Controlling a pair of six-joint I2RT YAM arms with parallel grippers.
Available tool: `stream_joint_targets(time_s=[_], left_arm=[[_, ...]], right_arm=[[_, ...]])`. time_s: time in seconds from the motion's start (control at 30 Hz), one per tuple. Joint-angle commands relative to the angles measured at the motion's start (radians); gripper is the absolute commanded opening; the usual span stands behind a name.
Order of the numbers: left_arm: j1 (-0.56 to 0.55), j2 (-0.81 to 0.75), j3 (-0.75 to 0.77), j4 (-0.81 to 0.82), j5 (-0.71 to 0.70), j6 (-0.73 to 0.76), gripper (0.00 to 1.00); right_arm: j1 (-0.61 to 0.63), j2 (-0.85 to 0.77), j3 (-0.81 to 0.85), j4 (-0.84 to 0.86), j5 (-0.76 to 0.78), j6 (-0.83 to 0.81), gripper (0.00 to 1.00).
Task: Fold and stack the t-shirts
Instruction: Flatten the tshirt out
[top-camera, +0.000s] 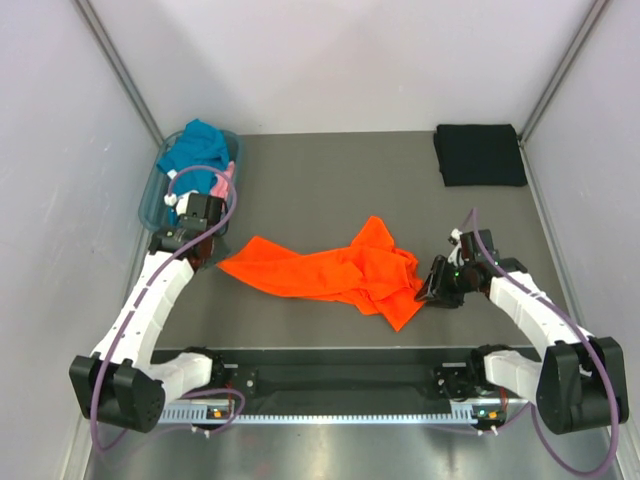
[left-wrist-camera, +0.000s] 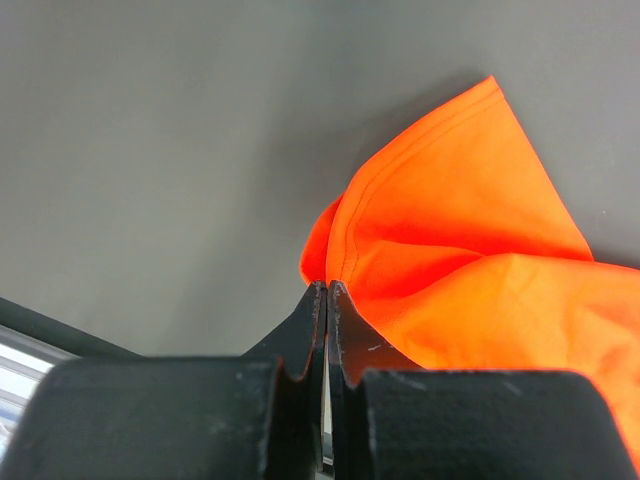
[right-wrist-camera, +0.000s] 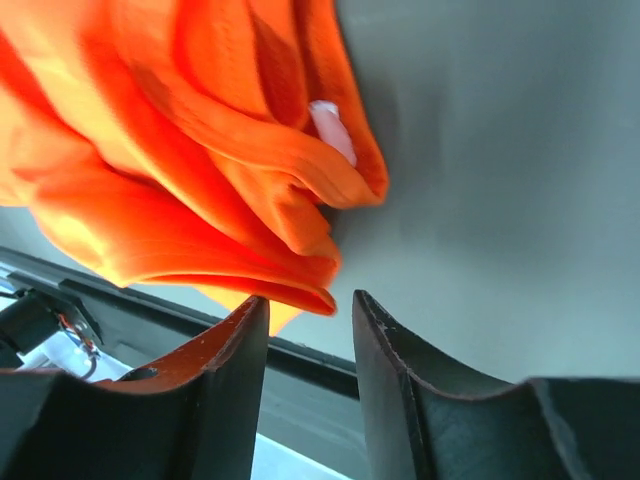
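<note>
While the left claw (left-wrist-camera: 326, 288) pinches the left corner of the bright orange cloth t-shirt (top-camera: 330, 270), the right claw (right-wrist-camera: 310, 298) hangs half-open, empty, beside its bunched right edge. Spreading step, likely — next, grip there.

Loose tee (top-camera: 335, 270) centre; basket (top-camera: 148, 200) back left, folded tee (top-camera: 480, 155) back right

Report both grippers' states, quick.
Left gripper: shut, apparently pinching a corner of the orange t-shirt.
Right gripper: open, holding nothing; the shirt's edge lies just ahead of it.
</note>
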Motion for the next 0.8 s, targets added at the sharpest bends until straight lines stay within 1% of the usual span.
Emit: stream_joint_targets(time_s=[0.0,0.1,0.17,0.3,0.33,0.37,0.5,0.6,0.63,0.7,0.73,0.77], left_arm=[[0.005,0.002,-0.011,0.039,0.013,0.009,0.0],[0.005,0.008,-0.014,0.042,0.016,0.01,0.0],[0.005,0.011,-0.014,0.044,0.019,0.012,0.0],[0.005,0.021,-0.013,0.047,0.029,0.01,0.0],[0.005,0.019,-0.011,0.045,0.03,0.01,0.0],[0.005,0.019,-0.008,0.044,0.03,0.012,0.0],[0.005,0.016,-0.008,0.042,0.026,0.013,0.0],[0.005,0.013,-0.004,0.036,0.029,0.009,0.0],[0.005,0.015,0.003,0.031,0.033,0.003,0.0],[0.005,0.004,0.039,0.017,0.059,-0.01,0.0],[0.005,-0.001,0.055,0.019,0.073,-0.013,0.0],[0.005,-0.007,0.088,0.022,0.087,-0.022,0.0]], right_arm=[[-0.009,-0.017,0.012,0.084,-0.029,-0.01,0.38],[-0.009,-0.012,0.009,0.093,-0.016,-0.027,0.36],[-0.009,-0.001,0.009,0.107,-0.018,-0.042,0.33],[-0.009,0.028,0.01,0.124,-0.012,-0.054,0.28],[-0.009,0.031,0.013,0.121,-0.013,-0.059,0.18],[-0.011,0.034,0.021,0.119,-0.018,-0.063,0.13],[-0.011,0.02,0.033,0.087,0.003,-0.079,0.0],[-0.011,0.005,0.056,0.059,0.019,-0.085,0.0],[-0.011,-0.007,0.07,0.026,0.028,-0.083,0.0],[-0.011,-0.067,0.128,-0.003,0.075,-0.079,0.0],[-0.011,-0.087,0.186,-0.031,0.101,-0.073,0.0],[-0.011,-0.107,0.218,-0.039,0.164,-0.071,0.0]])
